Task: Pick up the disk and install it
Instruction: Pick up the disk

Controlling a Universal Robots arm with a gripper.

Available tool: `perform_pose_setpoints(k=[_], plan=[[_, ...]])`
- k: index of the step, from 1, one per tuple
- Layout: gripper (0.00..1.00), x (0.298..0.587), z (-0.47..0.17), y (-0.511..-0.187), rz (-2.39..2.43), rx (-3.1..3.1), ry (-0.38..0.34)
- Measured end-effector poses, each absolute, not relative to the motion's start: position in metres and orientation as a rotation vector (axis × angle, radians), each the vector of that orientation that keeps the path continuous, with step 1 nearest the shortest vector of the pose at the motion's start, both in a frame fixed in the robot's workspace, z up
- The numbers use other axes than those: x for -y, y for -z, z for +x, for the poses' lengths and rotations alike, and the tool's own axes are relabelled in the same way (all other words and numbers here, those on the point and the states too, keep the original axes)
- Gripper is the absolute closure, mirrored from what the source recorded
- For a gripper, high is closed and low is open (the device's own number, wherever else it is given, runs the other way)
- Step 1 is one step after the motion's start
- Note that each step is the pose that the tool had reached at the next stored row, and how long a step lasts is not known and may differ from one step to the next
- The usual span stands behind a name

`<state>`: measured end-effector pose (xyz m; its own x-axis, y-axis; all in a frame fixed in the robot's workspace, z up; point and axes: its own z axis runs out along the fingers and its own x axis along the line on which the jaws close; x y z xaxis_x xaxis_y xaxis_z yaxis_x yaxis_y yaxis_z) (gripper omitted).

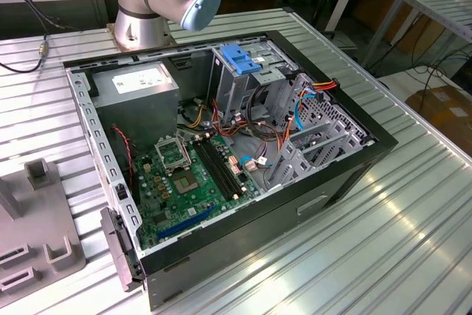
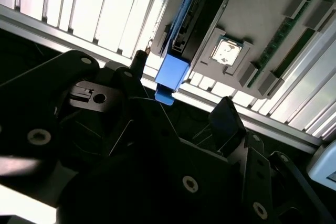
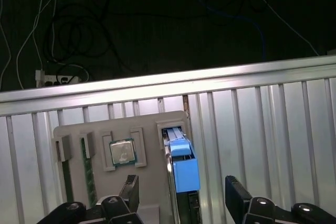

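First wrist view looks past the gripper [image 3: 182, 192], whose two black fingers [image 3: 236, 195] are spread wide, one on either side of the disk [image 3: 184, 174] with a bare gap on each side, so it grips nothing. The disk stands on its thin edge right between the fingers, slotted upright in a grey tray [image 3: 149, 121]. That posture offers its two broad faces to the pads, so they could close straight onto it. In the second wrist view its blue rail [image 2: 170, 74], smooth moulded plastic with a squared tab, faces the gripper, and the dark metal body runs away behind it. Just beyond one finger, a square chip [image 3: 122, 152] with a dull metal lid lies flat in its own walled pocket of the tray. The tray rests on a table [image 3: 273, 129] of ribbed, shiny aluminium slats. How far the fingers reach along the disk's faces is hard to judge, probably only near its edge. In the exterior view the computer case [image 1: 295, 212] lies open on its side, so its drive cage [image 1: 240, 60] can be reached from above.
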<state>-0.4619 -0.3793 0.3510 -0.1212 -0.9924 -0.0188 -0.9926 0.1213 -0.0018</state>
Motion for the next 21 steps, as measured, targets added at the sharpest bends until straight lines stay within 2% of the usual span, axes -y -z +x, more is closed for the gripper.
perform_pose_setpoints(k=[13, 21], plan=[[0.25, 0.374, -0.462, -0.326, -2.081, -2.333, -0.018], [0.25, 0.374, -0.462, -0.324, -2.080, -2.332, -0.020]])
